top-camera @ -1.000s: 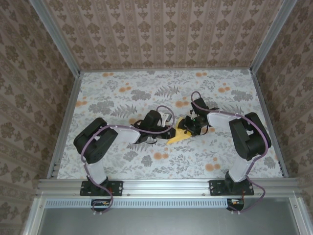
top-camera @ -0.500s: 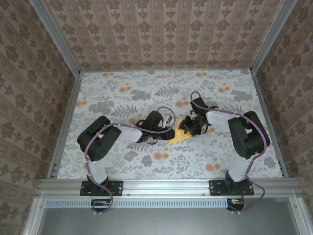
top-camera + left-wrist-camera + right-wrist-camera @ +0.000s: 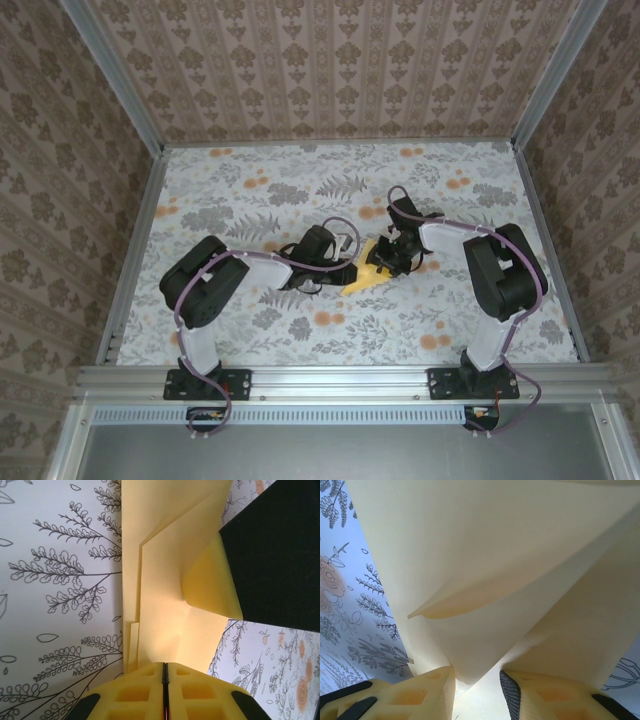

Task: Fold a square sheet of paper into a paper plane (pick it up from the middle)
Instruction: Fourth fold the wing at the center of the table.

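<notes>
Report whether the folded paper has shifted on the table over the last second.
No. In the overhead view the paper lies where it did, the same gap up and to the right of the orange flower blotches printed on the table.

Entry for you: no text, label, brand, number or sign is legible anywhere here. You have nothing readable to log.
</notes>
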Controlling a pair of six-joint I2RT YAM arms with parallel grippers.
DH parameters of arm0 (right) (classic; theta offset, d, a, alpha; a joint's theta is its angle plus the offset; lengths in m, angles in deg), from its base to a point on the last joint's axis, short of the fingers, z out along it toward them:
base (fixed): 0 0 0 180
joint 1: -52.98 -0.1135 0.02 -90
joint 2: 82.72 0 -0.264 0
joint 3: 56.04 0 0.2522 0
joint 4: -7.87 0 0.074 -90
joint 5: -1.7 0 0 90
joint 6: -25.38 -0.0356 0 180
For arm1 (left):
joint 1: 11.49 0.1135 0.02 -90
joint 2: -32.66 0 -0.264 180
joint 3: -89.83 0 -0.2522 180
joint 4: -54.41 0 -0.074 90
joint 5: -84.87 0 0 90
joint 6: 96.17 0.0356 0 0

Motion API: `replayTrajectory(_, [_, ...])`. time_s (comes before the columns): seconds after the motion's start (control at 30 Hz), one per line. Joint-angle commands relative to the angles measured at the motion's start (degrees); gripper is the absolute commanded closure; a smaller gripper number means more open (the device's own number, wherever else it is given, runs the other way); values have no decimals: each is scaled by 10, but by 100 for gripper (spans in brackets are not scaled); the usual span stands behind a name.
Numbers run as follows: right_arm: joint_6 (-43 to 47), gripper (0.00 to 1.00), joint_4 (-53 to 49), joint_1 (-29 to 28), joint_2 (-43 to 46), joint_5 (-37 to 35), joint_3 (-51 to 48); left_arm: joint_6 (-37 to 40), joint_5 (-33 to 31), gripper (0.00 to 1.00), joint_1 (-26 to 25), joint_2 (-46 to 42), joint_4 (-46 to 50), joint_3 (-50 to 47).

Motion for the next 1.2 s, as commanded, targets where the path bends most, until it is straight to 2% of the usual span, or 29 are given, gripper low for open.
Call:
replayTrajectory(0.0, [11,63,-53,-1,-68,-108,-28,15,-9,90,-2,2,26,8])
replayTrajectory(0.57, [9,59,-71,-6,-99,-117,-11,18,-26,90,1,-40,7,2])
replayTrajectory(0.93, [5,57,-71,-6,-105,-118,-10,2,5,89,-5,-20,-30,14])
replayTrajectory(1.17, [3,57,-70,-6,-105,-117,-9,0,3,89,-9,3,-6,36])
